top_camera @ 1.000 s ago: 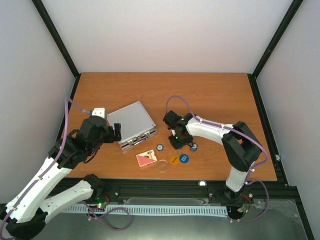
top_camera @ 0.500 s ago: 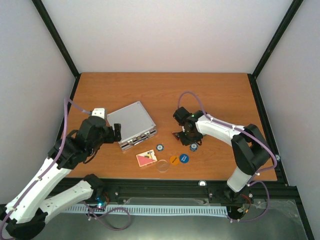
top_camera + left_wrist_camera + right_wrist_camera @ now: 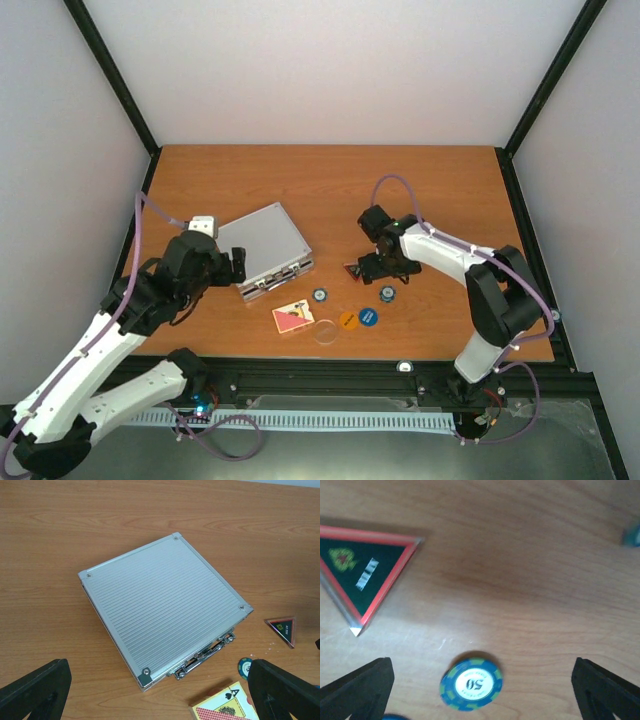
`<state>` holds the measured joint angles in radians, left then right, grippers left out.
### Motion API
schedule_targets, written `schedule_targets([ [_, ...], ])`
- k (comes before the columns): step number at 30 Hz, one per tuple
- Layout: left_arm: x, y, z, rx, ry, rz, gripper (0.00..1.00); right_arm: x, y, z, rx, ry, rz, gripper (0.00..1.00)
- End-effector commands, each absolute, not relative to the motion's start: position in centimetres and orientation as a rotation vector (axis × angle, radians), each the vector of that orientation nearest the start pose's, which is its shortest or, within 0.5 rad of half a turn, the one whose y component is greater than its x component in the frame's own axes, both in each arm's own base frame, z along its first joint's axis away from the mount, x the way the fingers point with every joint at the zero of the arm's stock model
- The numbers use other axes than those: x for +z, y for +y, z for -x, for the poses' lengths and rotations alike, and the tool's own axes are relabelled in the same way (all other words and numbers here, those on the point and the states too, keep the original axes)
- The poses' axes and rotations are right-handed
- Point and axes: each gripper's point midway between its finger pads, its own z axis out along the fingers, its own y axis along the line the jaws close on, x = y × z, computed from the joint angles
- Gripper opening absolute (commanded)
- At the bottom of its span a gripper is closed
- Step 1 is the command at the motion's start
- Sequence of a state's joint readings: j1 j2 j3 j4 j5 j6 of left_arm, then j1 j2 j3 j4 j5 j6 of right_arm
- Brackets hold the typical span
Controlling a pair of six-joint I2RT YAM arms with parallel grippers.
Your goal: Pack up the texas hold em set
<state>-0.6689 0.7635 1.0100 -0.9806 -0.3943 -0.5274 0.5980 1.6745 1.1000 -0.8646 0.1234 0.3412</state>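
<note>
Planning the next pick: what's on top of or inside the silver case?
Nothing lies on the silver case; its ribbed lid is bare. It is closed, so the inside cannot be seen.

Orange-brown wood-grain table (image 3: 430, 190), w/ white walls (image 3: 330, 70) at back, left & right. Black frame posts (image 3: 110, 75) slant up from the back corners. Along the near edge runs a black rail (image 3: 330, 380), w/ a small white round knob (image 3: 404, 366) right of centre. Below it, a white ribbed strip (image 3: 330, 421) on grey metal.
</note>
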Motion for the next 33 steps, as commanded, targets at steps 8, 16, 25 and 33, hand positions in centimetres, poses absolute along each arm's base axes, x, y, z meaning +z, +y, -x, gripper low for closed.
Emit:
schedule_targets([
  [8, 26.8, -10.9, -22.0, -0.292, 2.244, -0.037, 1.0, 6.8, 13.3, -34.8, -0.12, 2.867, 0.067, 1.0],
  [16, 26.4, -10.9, -21.7, -0.299, 2.259, -0.044, 1.0, 5.0, 12.2, -37.1, -0.207, 2.881, 0.039, 1.0],
  [25, 26.5, -10.5, -21.4, -0.285, 2.258, -0.038, 1.0, 3.3, 9.2, -35.5, -0.268, 2.91, -0.053, 1.0],
  [33, 26.3, -10.8, -21.6, -0.291, 2.266, -0.044, 1.0, 0.6, 9.4, -34.5, -0.178, 2.971, -0.062, 1.0],
])
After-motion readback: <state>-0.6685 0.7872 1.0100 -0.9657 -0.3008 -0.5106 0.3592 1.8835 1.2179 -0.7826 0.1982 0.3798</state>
